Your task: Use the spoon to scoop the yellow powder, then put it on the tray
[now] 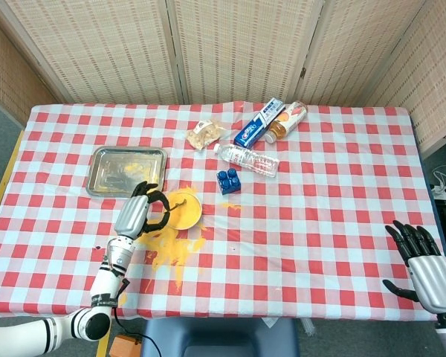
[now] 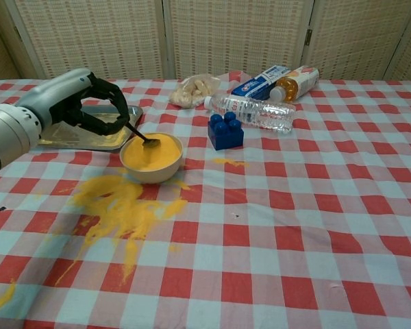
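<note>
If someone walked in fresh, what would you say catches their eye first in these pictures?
Probably the big splash of spilled yellow powder on the checked cloth, just in front of the bowl heaped with the same powder. Next, the left hand holding a spoon with its tip in that bowl, the metal tray right behind it.

My left robot hand (image 2: 82,103): silver back, black fingers (image 1: 154,199) curled into a closed grip on the thin dark-handled metal spoon (image 2: 141,135), palm turned toward the right. Left forearm: silver and white, reaching forward from the near left edge of the worktop.

My right robot hand (image 1: 424,264): silver back up, black fingers spread apart, holding nothing, at the near right corner, seen in the head view only.
</note>
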